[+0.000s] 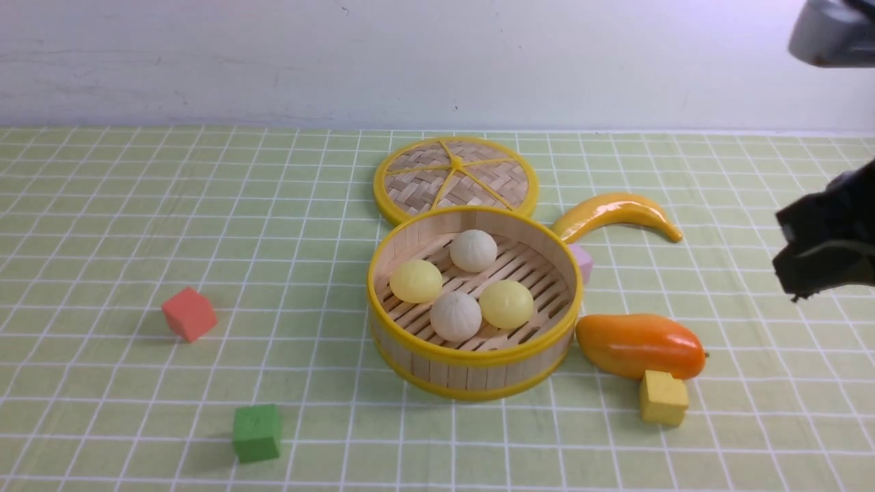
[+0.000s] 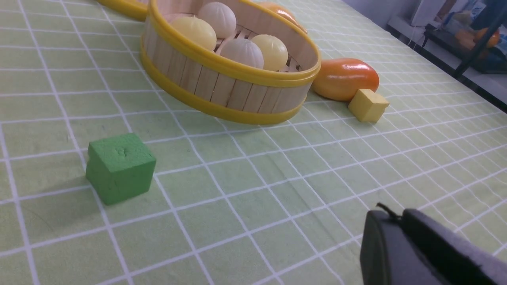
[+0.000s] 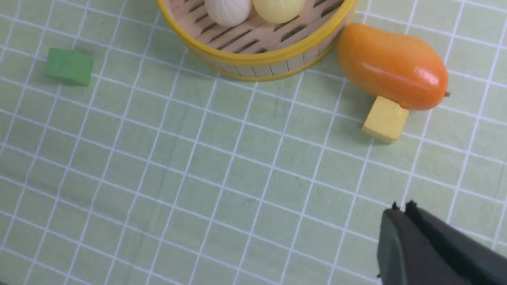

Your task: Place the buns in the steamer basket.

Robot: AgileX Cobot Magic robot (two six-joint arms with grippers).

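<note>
Green cube (image 1: 256, 433): lay nearest, untouched — not my concern.
Buns (image 1: 473, 250): all four sat inside the steamer basket (image 1: 472, 354) — job apparently done.
Right gripper (image 3: 405, 208): pressed together, empty, clear of the basket.
Left gripper (image 2: 397, 217): pressed together, empty.

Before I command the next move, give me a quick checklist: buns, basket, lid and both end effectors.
1. All four buns in the steamer basket: two yellow buns and two white buns lie on the slats. Ok.
2. No bun left on the table: none visible. Ok.
3. Lid off, lying flat behind the basket. Ok.
4. Right end effector shut and holding nothing, away from the basket. Ok.
5. Left end effector shut, nothing in it, low over the cloth. Ok.
6. Mango close against the basket's wall; contact: cannot tell.
</note>
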